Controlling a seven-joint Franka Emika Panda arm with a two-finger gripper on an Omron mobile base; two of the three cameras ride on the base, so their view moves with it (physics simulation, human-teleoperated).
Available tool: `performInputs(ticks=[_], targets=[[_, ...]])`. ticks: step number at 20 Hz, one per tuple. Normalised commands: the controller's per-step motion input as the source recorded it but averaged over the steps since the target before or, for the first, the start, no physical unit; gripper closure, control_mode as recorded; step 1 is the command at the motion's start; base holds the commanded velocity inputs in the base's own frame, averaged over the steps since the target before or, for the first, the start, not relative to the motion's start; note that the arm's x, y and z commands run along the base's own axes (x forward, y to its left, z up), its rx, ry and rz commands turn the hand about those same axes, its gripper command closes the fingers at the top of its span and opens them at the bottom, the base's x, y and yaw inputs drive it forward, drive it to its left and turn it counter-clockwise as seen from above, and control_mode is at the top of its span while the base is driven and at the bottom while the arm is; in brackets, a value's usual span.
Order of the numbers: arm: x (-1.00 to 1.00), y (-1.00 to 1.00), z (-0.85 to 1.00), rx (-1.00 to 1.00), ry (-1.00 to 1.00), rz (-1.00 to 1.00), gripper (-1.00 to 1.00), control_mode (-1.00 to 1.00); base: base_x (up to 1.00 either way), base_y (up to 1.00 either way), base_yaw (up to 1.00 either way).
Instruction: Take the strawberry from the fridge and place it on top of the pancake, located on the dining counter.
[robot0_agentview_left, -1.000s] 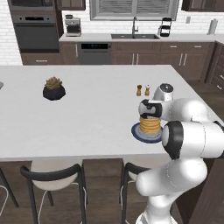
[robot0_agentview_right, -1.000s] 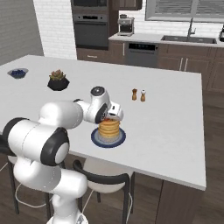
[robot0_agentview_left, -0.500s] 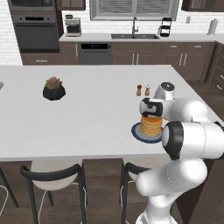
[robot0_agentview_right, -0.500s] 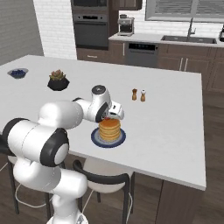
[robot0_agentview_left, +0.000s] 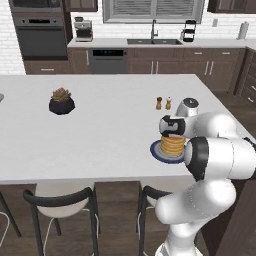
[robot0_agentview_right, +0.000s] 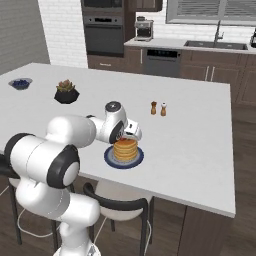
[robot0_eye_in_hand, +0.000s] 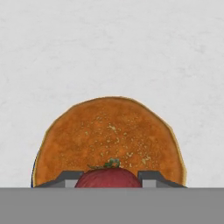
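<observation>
The pancake is a golden stack on a dark blue-grey plate near the front edge of the dining counter. My gripper hangs just above the stack, shut on the strawberry, whose dark-red top and green stalk show between the two fingertips. From the base cameras the hand sits directly over the pancake, and the strawberry is mostly hidden by the hand. From the right, the gripper hovers over the pancake.
Salt and pepper shakers stand just beyond the plate. A potted succulent sits at the counter's left, with a small blue bowl farther left. Black-framed stools line the near edge.
</observation>
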Motion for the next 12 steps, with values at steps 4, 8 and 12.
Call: performInputs(ticks=[4,8,12], targets=[[0.00,0.00,-0.27,0.00,0.00,0.00,1.00,-1.00,0.00,0.00,0.00],[0.00,0.00,-0.24,0.00,0.00,0.00,-1.00,-1.00,0.00,0.00,0.00],[-0.08,0.00,-0.07,0.00,0.00,0.00,-1.00,-1.00,0.00,0.00,0.00]])
